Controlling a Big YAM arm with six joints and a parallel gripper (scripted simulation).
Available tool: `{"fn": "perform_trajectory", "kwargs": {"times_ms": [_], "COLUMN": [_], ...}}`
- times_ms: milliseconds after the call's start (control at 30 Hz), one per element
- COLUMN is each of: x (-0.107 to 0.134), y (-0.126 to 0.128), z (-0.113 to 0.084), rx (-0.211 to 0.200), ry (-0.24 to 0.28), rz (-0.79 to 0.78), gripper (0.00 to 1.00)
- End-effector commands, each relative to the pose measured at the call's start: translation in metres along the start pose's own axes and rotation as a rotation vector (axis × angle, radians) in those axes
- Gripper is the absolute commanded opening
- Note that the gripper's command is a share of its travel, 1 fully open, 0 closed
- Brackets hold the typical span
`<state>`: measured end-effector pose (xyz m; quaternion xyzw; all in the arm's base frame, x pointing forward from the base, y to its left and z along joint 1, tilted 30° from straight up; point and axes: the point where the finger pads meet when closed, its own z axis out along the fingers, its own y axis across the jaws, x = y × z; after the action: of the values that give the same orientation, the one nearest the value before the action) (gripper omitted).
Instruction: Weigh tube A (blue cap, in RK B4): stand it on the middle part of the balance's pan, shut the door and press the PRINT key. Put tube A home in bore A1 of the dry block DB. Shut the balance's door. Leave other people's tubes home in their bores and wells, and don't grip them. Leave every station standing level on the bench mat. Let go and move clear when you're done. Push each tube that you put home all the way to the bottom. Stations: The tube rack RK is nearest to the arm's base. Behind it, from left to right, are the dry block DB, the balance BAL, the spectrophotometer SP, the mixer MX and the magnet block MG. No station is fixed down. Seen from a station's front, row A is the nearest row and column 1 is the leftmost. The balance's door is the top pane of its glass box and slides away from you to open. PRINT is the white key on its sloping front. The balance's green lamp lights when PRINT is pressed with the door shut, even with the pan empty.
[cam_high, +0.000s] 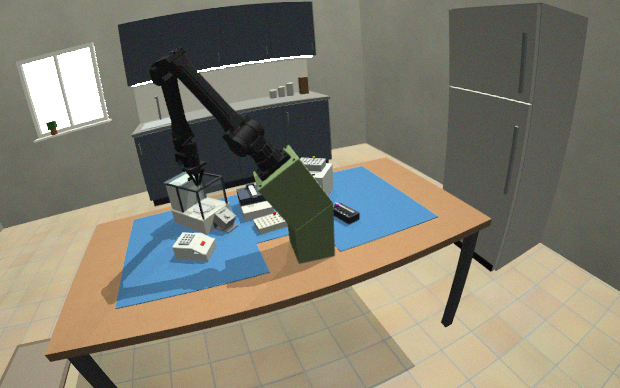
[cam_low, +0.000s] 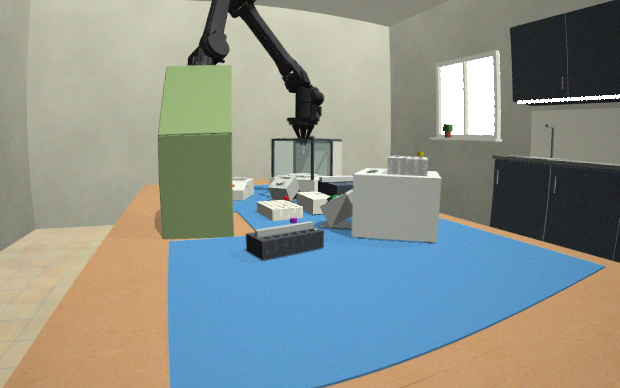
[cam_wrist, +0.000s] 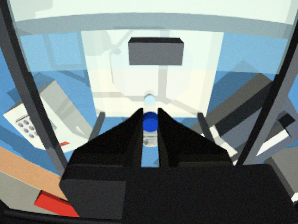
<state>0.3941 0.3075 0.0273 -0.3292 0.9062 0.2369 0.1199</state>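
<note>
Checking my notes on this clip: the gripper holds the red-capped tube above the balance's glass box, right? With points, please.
Not quite: the cap between the fingers of the gripper (cam_high: 198, 182) (cam_low: 303, 138) (cam_wrist: 150, 116) is blue (cam_wrist: 150, 122), as the wrist view shows. The gripper does hold the tube above the balance's glass box (cam_high: 201, 190) (cam_low: 312, 159).

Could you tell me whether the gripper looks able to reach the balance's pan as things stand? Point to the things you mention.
Probably yes: the gripper (cam_high: 198, 184) (cam_low: 303, 137) (cam_wrist: 150, 114), holding blue-capped tube A (cam_low: 303, 148) (cam_wrist: 150, 123), hangs over the glass box (cam_high: 201, 204) (cam_low: 312, 161) (cam_wrist: 29, 75), whose top looks open beneath it. I see nothing blocking the descent, though the frame bars flank it.
</note>
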Motion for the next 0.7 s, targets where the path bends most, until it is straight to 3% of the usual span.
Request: {"fn": "perform_trajectory", "kwargs": {"times_ms": [0, 667], "x": [-0.002, -0.011], "y": [0.003, 0.001], "z": [0.014, 0.038], "rx": [-0.002, 0.0], "ry": [0.004, -0.012], "rz": [0.0, -0.002], "gripper": [0.09, 0.09]}}
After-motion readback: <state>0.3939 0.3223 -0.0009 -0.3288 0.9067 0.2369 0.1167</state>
